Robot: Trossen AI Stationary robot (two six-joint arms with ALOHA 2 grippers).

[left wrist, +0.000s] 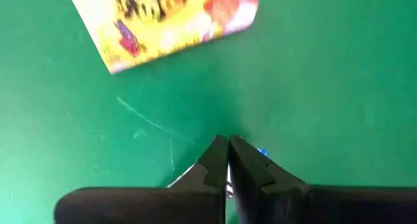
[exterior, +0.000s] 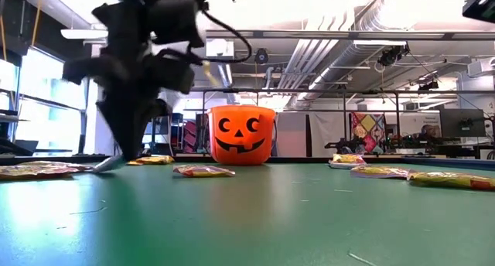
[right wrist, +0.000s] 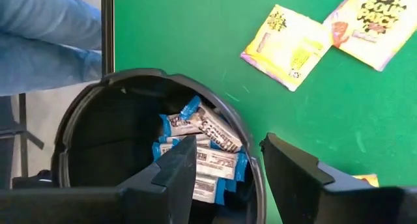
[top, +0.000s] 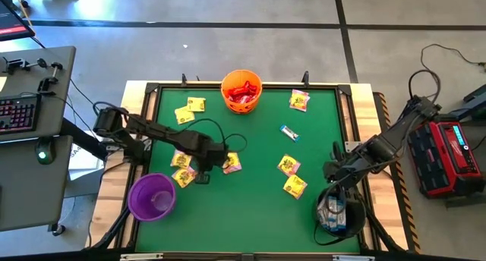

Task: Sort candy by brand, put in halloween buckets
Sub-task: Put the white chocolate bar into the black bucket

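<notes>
I have the left hand (left wrist: 227, 160) down on the green worktop (top: 250, 208), its fingers pressed together; in the left wrist view something thin and silvery with a speck of blue peeks out beside the fingertips, but the fingers hide most of it and I cannot tell whether it is really pinched. A yellow packet (left wrist: 163, 22) lies just ahead of that hand, cut off at the frame edge; from above, more yellow packets (top: 182, 168) sit close around the hand, partly covered by the arm. The purple bucket (top: 152, 197) stands near that hand, toward the worktop's front edge; I cannot make out any contents.

My right hand (right wrist: 228, 168) hangs over the rim of the black bucket (right wrist: 78, 120), fingers apart with nothing between them; below it lie white-blue packets (right wrist: 208, 142), heaped inside, the lower ones lost in shadow. Two yellow packets (right wrist: 287, 45) lie on the worktop beyond this hand, one cut off by the frame.

The orange bucket (top: 241, 91) stands well apart from both hands at the far edge, red packets (top: 243, 88) showing inside; one lone white-blue packet (top: 289, 133) lies between the hands. In the low view the left arm is a dark blur and hides what lies behind it.
</notes>
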